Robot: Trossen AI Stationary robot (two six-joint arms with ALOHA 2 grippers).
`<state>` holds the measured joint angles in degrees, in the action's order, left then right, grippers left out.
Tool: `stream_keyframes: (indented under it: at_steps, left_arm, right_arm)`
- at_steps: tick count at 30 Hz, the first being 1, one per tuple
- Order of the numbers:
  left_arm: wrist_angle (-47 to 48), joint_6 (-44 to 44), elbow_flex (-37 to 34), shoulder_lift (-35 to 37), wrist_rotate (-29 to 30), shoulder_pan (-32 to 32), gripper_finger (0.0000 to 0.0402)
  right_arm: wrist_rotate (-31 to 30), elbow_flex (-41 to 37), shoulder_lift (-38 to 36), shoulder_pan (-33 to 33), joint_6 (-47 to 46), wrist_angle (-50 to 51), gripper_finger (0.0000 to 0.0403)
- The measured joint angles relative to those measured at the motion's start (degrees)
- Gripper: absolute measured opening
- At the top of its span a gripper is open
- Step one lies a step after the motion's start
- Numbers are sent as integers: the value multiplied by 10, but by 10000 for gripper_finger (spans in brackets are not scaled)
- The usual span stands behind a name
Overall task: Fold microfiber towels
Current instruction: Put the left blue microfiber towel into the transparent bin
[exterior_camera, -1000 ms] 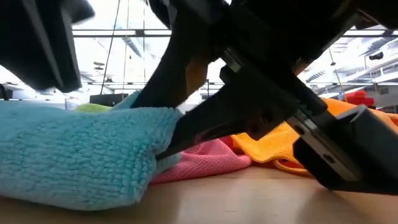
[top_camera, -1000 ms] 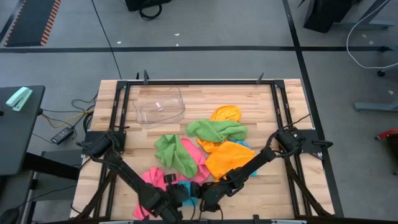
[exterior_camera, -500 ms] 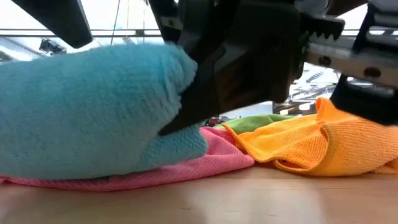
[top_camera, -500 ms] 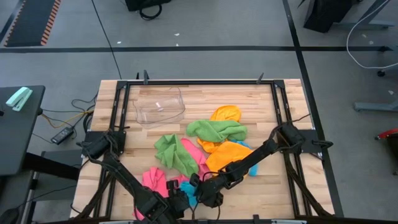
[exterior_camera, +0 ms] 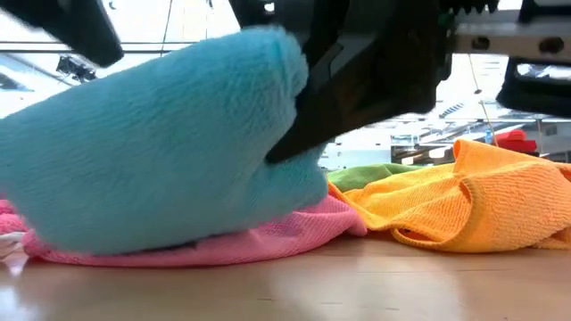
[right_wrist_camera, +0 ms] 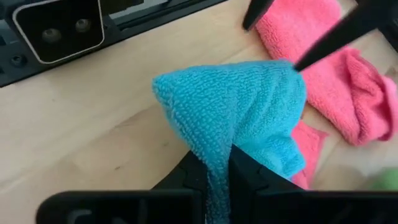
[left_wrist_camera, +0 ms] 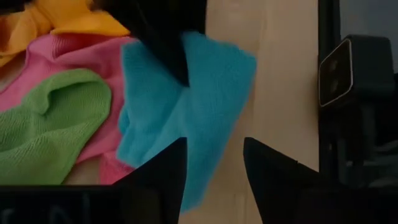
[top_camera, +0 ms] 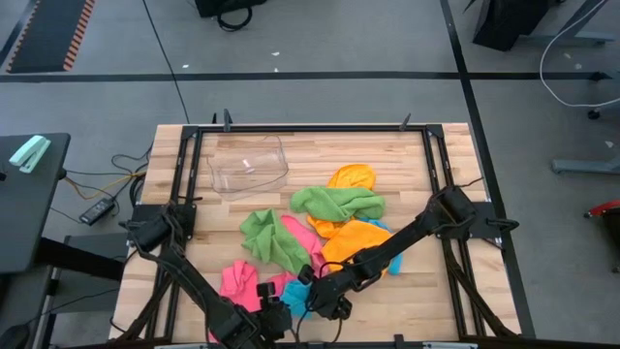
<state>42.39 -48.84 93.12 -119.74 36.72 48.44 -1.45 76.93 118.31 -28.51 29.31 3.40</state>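
A sky-blue towel (top_camera: pixel 295 296) stands humped up near the table's front edge, its lower part resting on a pink towel (exterior_camera: pixel 268 242). My right gripper (right_wrist_camera: pixel 214 158) is shut on the blue towel (right_wrist_camera: pixel 249 106). From the near left, my left gripper (left_wrist_camera: pixel 214 155) stands open, its fingers on either side of the blue towel's (left_wrist_camera: pixel 199 106) hanging corner. Behind lie two green towels (top_camera: pixel 271 237), (top_camera: pixel 334 202) and two orange towels (top_camera: pixel 356 242), (top_camera: pixel 351 177). My right gripper pinches a bunched part of the blue towel (right_wrist_camera: pixel 217 146) between its two fingers, slanting down from the table's right side. That part is raised like a tent; the towel's lower part (exterior_camera: pixel 178 236) stays on the pink towel. My left gripper: whether its fingers (left_wrist_camera: pixel 165 174) touch the blue towel, I cannot tell.
A clear plastic tub (top_camera: pixel 249 165) stands at the far left of the table. The black frame rails (top_camera: pixel 431 165) run along the table's sides. Bare wood shows at the near right (top_camera: pixel 426 301) and along the far edge.
My right gripper has risen and rolled while shut on the blue towel. The pinched part of the towel has gone up from a low flat fold into a tall hump; its lower part has stayed on the pink towel.
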Motion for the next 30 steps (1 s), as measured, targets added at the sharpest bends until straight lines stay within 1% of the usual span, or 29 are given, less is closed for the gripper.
stream_keyframes:
  at_steps: [4, 8, 12, 19, 22, 26, 30]
  left_arm:
    - [10, 16, 0, -4, -4, 0, 161]
    - [11, 16, 0, -7, -3, -7, 180]
    - [12, 24, 0, -7, -3, -17, 224]
    - [15, 58, 0, -7, -6, -35, 319]
    - [25, 60, 0, -7, -8, -40, 345]
    - [26, 60, 0, -11, -9, -44, 353]
    - [35, 68, 0, -27, -8, -49, 349]
  right_arm:
    - [0, 0, -2, 0, -6, 1, 40]
    - [1, 0, -2, 3, -25, 0, 40]
    - [3, 0, -2, 7, -54, 0, 40]
    - [-7, 0, -2, 7, -97, -4, 40]
    - [-18, 0, -3, 8, -109, -1, 40]
    - [-21, 0, -15, 15, -122, 6, 40]
    - [-21, 2, -24, 22, -139, -4, 40]
